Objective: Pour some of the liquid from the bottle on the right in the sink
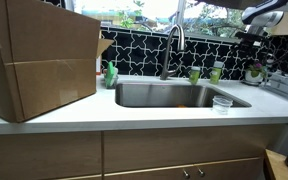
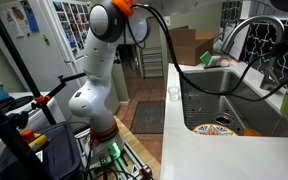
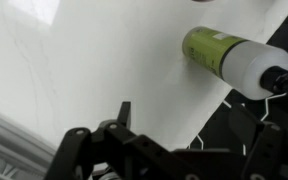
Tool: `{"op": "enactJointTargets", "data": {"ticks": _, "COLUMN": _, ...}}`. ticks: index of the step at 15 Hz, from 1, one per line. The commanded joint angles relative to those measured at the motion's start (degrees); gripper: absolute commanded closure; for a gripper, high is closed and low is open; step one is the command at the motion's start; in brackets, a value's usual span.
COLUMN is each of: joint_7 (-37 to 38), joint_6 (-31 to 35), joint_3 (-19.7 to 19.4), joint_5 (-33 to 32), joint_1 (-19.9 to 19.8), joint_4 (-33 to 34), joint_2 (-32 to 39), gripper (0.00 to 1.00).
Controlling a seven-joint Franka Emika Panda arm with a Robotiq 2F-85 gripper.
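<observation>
Reaching stage, by the look of things: nothing lifted yet, nothing poured. Broad white counter (image 1: 134,114) with a big cardboard box (image 1: 39,55) at one end; set into the middle, a steel sink (image 1: 154,97) under a tall curved faucet (image 1: 172,45), with something orange and patterned (image 2: 209,127) lying on the bottom, too small to name. Arm (image 2: 104,55) raised high above the counter's far end. Gripper (image 3: 196,130) spread wide in the wrist view, empty, hovering above and apart from the bottle (image 3: 229,55). Bottle upright on the counter behind the sink's right end, just beside a shorter green-labelled bottle (image 1: 194,75) and against the black tiled wall. Next, probably: drop lower, straddle the slim body, close below the whitish top, then carry over the basin and tip gently for a partial pour. Fill level hidden by opaque plastic; black cap still on. Clear cup (image 1: 222,102) on the counter at the sink's front right corner, contents unreadable.
</observation>
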Motion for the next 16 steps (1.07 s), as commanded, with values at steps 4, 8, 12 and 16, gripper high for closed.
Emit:
{"op": "enactJointTargets", "data": {"ticks": 4, "joint_7": -0.1, "joint_6": -2.5, "joint_3": 6.2, "joint_5": 14.4, "joint_1": -11.4, "joint_4": 3.7, "joint_2": 5.6, "gripper": 0.0}}
{"op": "enactJointTargets", "data": {"ticks": 8, "joint_7": 0.4, "joint_6": -2.5, "joint_3": 10.1, "joint_5": 20.5, "joint_1": -15.9, "joint_4": 5.8, "joint_2": 9.6, "gripper": 0.0}}
{"op": "enactJointTargets", "data": {"ticks": 12, "joint_7": 1.8, "joint_6": -2.8, "joint_3": 12.9, "joint_5": 24.7, "joint_1": -17.9, "joint_4": 9.0, "joint_2": 13.8, "gripper": 0.0}}
{"op": "enactJointTargets", "data": {"ticks": 16, "joint_7": 7.3, "joint_6": -3.4, "joint_3": 14.8, "joint_5": 27.6, "joint_1": -18.3, "joint_4": 12.4, "joint_2": 18.0, "gripper": 0.0}}
